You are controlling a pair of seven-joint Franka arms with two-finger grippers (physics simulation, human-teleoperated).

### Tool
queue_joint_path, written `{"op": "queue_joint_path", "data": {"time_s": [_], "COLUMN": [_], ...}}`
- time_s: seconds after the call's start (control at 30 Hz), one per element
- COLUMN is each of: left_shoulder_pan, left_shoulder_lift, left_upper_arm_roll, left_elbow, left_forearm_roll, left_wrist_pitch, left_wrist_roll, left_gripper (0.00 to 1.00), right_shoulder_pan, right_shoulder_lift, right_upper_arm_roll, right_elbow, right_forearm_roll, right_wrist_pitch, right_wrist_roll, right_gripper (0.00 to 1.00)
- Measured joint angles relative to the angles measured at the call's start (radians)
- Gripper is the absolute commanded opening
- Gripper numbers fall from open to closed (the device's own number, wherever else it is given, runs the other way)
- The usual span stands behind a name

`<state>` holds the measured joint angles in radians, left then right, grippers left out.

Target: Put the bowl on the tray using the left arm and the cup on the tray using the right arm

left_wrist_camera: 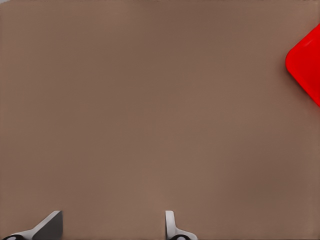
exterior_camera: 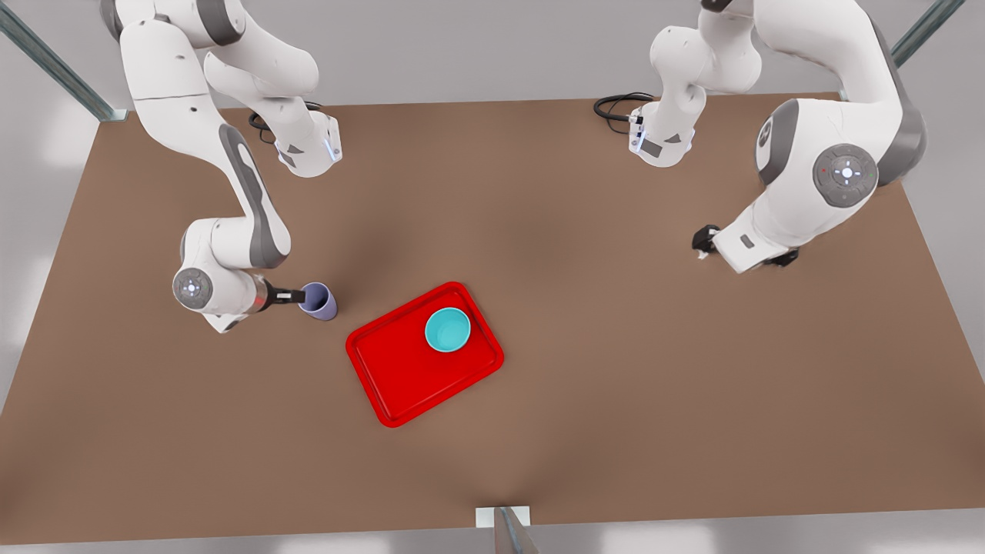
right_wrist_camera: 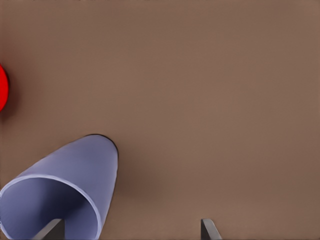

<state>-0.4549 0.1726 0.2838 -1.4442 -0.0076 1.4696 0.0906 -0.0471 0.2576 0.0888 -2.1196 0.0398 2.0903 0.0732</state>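
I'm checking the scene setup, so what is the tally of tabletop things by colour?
Red: 1, the tray
Teal: 1, the bowl
Lavender: 1, the cup
Total: 3

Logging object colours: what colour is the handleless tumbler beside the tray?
Pale lavender-purple tumbler, clearest in the right wrist view.

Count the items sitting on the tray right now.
1. The teal bowl sits in the red tray's corner toward the front view's right. The lavender cup is off the tray, on the table by the right gripper. The left gripper waits far off.
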Motion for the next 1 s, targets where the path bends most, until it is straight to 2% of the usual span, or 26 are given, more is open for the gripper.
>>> {"op": "queue_joint_path", "data": {"time_s": [0.27,0.3,0.33,0.37,0.43,1.0], "left_shoulder_pan": [-0.002,-0.002,-0.002,-0.003,-0.002,-0.002], "left_shoulder_lift": [0.018,0.021,0.025,0.025,0.033,0.044], "left_upper_arm_roll": [0.001,0.001,0.001,0.001,0.001,0.001], "left_elbow": [0.002,0.003,0.004,0.004,0.004,0.004], "left_forearm_roll": [-0.002,-0.002,-0.002,-0.001,-0.002,0.001], "left_wrist_pitch": [0.000,-0.001,-0.001,-0.002,-0.002,0.000], "left_wrist_roll": [-0.011,-0.011,-0.011,-0.011,-0.011,-0.017], "left_gripper": [1.00,1.00,1.00,1.00,1.00,1.00], "right_shoulder_pan": [-0.002,-0.013,-0.014,-0.014,-0.014,-0.014], "right_shoulder_lift": [0.037,0.041,0.044,0.046,0.058,0.075], "right_upper_arm_roll": [0.029,0.029,0.029,0.029,0.029,0.054], "right_elbow": [-0.023,-0.023,-0.023,-0.023,-0.022,0.000], "right_forearm_roll": [0.000,0.000,0.000,0.000,0.000,0.055], "right_wrist_pitch": [0.076,0.077,0.077,0.077,0.077,0.092], "right_wrist_roll": [0.022,0.022,0.022,0.022,0.022,0.018], "right_gripper": [0.98,0.81,0.59,0.44,0.23,0.21]}}
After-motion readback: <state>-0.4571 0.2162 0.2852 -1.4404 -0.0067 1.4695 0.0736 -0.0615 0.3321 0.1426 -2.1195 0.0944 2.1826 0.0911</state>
